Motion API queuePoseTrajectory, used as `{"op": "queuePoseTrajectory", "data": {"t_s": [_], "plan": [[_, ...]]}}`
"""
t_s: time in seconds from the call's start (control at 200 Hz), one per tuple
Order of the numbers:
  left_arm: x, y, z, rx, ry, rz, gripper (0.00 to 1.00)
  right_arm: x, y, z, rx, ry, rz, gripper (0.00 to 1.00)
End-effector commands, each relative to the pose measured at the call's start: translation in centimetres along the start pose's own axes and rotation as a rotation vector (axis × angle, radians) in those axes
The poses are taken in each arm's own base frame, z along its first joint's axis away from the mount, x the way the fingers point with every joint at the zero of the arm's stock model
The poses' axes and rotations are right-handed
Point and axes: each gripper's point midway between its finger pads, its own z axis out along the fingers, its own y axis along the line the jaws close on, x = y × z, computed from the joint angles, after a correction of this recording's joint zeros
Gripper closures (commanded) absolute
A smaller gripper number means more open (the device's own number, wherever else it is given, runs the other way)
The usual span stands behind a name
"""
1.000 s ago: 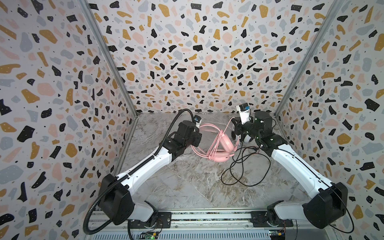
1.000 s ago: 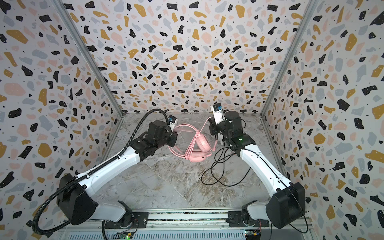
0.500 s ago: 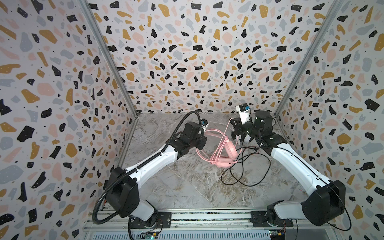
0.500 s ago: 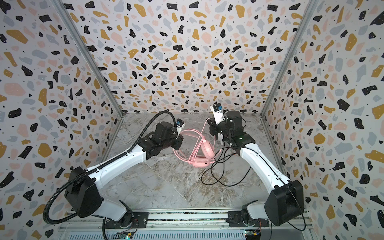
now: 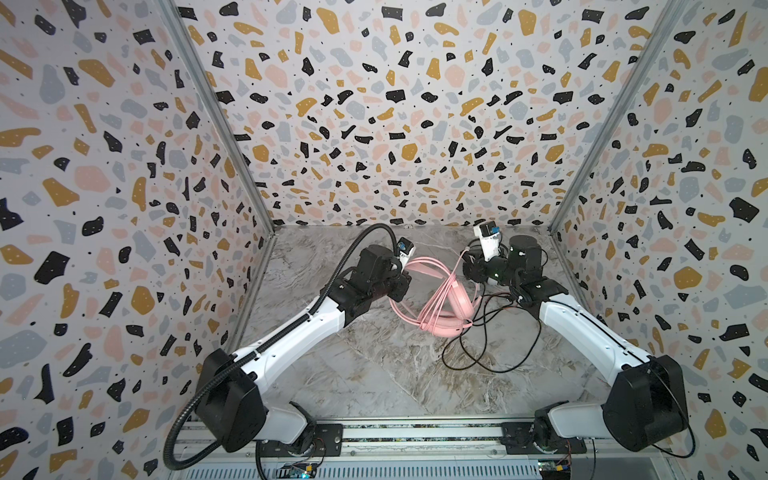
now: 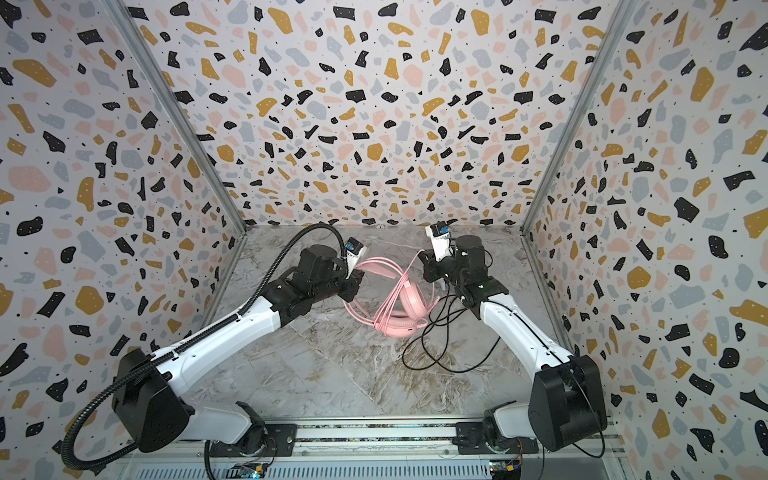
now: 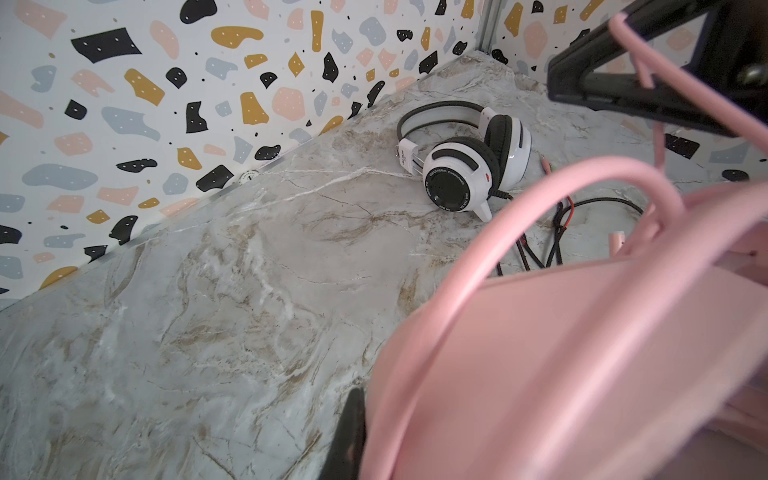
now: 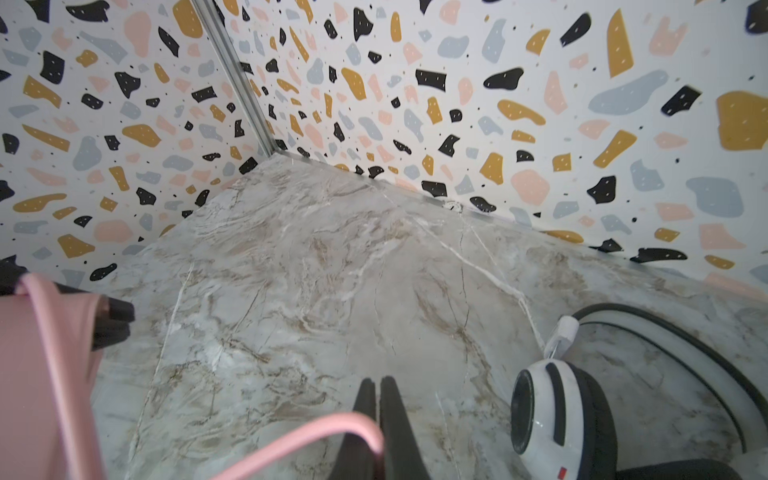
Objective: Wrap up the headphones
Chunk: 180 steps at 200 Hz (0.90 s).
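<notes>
Diagonally, pink headphones [image 5: 451, 305] lean toward left gripper [image 5: 403, 284].

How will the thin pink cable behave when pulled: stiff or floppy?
Probably floppy: the pink cable hangs in loose loops over the pink headset. Likely light, since it arcs freely from the shut right gripper. Thin and smooth, so it might slip.

My enclosure, item by item: grey-beige marble-pattern tabletop [image 5: 353, 374]; terrazzo-print walls [image 5: 395, 104] at 9, 12 and 3 o'clock; metal corner strips [image 5: 218, 116] at 11 and 1 o'clock; small round disc [image 7: 249, 176] at the foot of the 12 o'clock wall.
</notes>
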Motion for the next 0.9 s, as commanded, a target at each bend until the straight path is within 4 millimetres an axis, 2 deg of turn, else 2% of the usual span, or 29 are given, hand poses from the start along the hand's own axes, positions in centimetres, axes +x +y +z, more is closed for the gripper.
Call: {"op": "queuePoseTrajectory", "data": {"t_s": [0.0,0.195,0.496,0.626,0.896], "plan": [[-3.7,-3.0,-2.4,0.170,-0.154,0.020,1.00,-1.8,-1.0,-0.7,0.017,-0.088,-0.008,0.98],[-5.0,-3.1,-3.7,0.268,-0.226,-0.038,1.00,-0.2,1.2,-0.8,-0.138,-0.088,0.005,0.87],[-5.9,-2.8,-4.8,0.336,-0.286,-0.086,1.00,1.5,3.2,-1.0,-0.289,-0.108,0.036,0.81],[-6.3,-3.1,-5.2,0.369,-0.306,-0.090,1.00,2.5,4.5,-0.6,-0.401,-0.102,0.059,0.75],[-6.2,-2.8,-5.1,0.377,-0.307,-0.105,1.00,4.8,5.5,0.6,-0.542,-0.096,0.112,0.60]]}}
